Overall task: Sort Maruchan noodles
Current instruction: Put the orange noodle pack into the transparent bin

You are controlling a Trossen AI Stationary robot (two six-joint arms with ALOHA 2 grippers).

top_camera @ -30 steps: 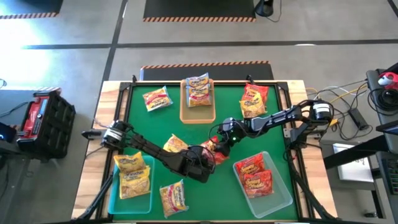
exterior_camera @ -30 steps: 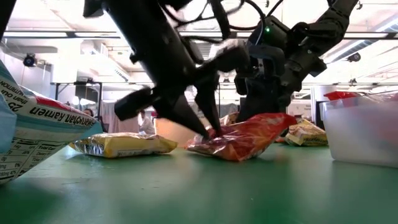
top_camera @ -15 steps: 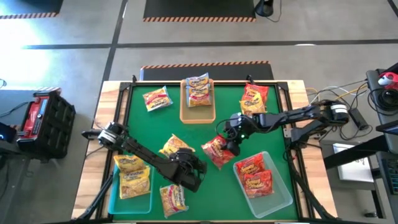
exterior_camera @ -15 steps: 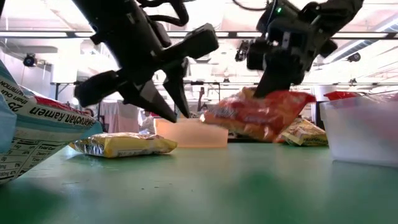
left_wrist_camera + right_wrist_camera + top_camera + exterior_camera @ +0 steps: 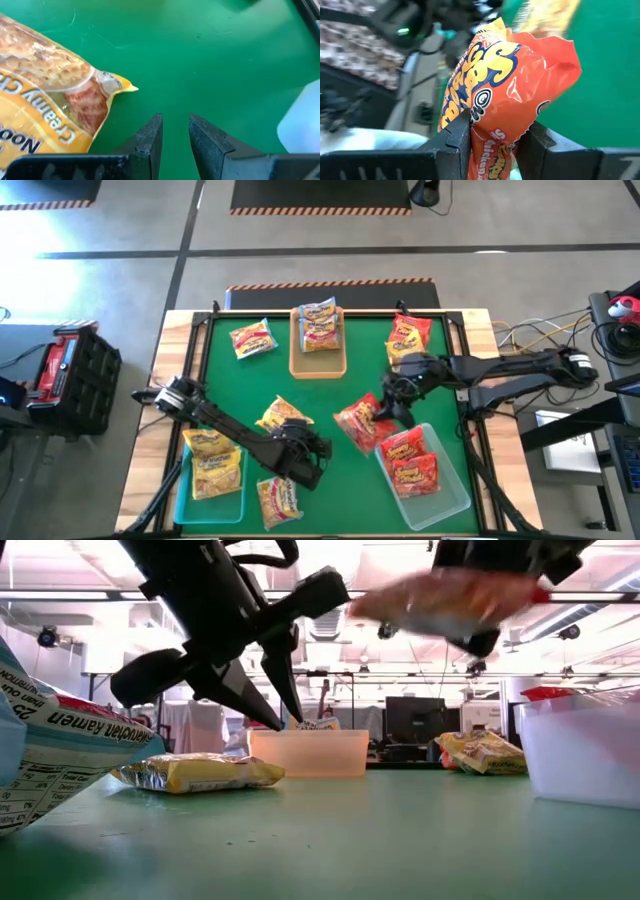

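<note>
My right gripper is shut on a red noodle packet, held high above the green table just beside the clear tray of red packets. In the low view the packet is up near the top. My left gripper hovers over the table's near middle, open by a narrow gap with nothing between its fingers. A yellow packet lies flat on the table beside it. My right gripper pinches the red packet by one end between its two fingers. The fingers come from the table's right side, slanting down. The rest of the packet juts out beyond the fingertips, lifted clear of the table.
A tan tray with packets stands at the far middle. A teal tray of yellow packets is near left. Loose packets lie at far left, far right, middle and near edge.
My right gripper has risen and drawn toward the table's right side, carrying the red packet from the table surface to well clear of it, next to the clear tray. My left gripper has pulled away from that packet, going up and toward the near left.
</note>
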